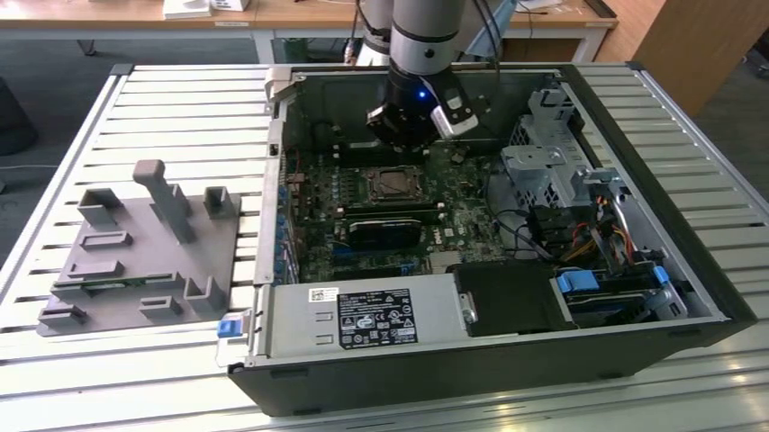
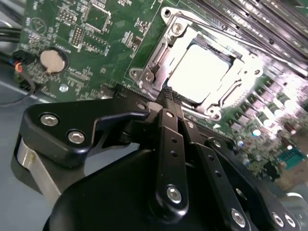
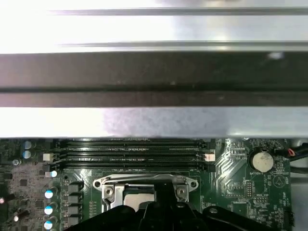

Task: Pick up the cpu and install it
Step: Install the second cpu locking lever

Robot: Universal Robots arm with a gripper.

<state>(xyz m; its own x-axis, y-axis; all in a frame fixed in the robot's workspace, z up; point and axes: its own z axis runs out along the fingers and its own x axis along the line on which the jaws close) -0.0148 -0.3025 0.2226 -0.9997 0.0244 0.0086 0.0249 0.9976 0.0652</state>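
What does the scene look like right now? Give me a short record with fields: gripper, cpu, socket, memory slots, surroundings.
gripper: gripper shut, fingers together, holding nothing, hanging over an edge of the socket
cpu: cpu lies flat inside the socket, bright metal top facing up
socket: socket on the motherboard, its metal frame around the chip
memory slots: memory slots run beside the socket in the first wrist view
surroundings: open computer case on a slatted table; grey fixture tray at the exterior view's left

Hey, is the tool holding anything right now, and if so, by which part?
Nothing is held. The tool has its fingertips closed together on nothing, above the cpu, which already sits in the socket on the motherboard.
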